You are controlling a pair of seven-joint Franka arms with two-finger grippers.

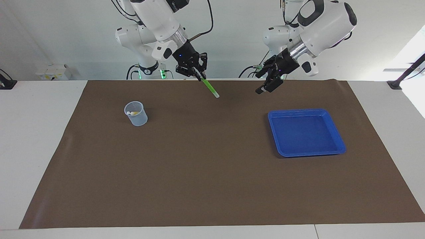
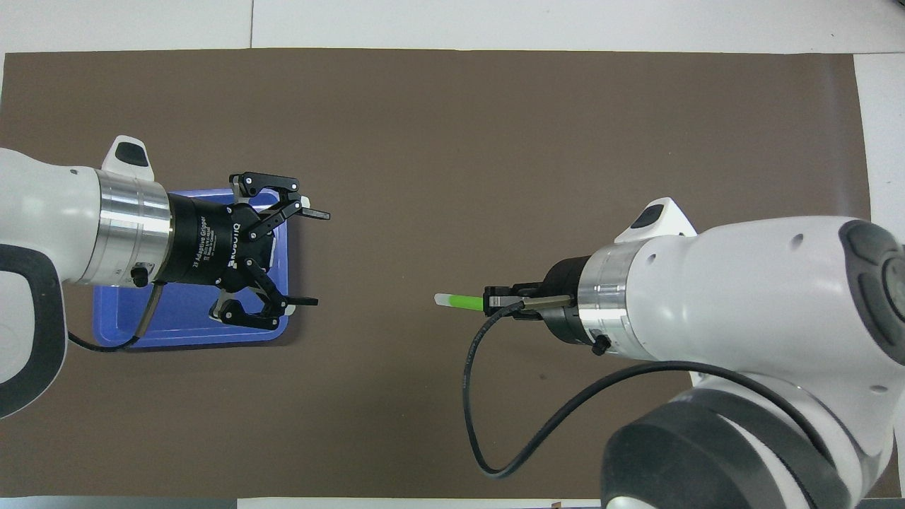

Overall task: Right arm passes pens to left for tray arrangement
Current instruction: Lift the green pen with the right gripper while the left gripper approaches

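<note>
My right gripper [image 1: 198,73] is shut on the upper end of the bright green pen [image 1: 210,87], which slants down over the middle of the mat, pale tip leading. From overhead the green pen [image 2: 461,302] juts out of the right gripper [image 2: 492,301] toward the left gripper [image 2: 312,258]. The left gripper [image 1: 265,85] is open and empty, raised by the edge of the blue tray [image 1: 305,132], a gap away from the pen. Pale tips of other pens [image 1: 132,113] show inside the clear cup [image 1: 136,114]. The blue tray [image 2: 177,329] holds nothing.
A brown mat [image 1: 206,172] covers most of the white table [image 1: 36,139]. The clear cup stands toward the right arm's end, the tray toward the left arm's end. In the overhead view the right arm hides the cup.
</note>
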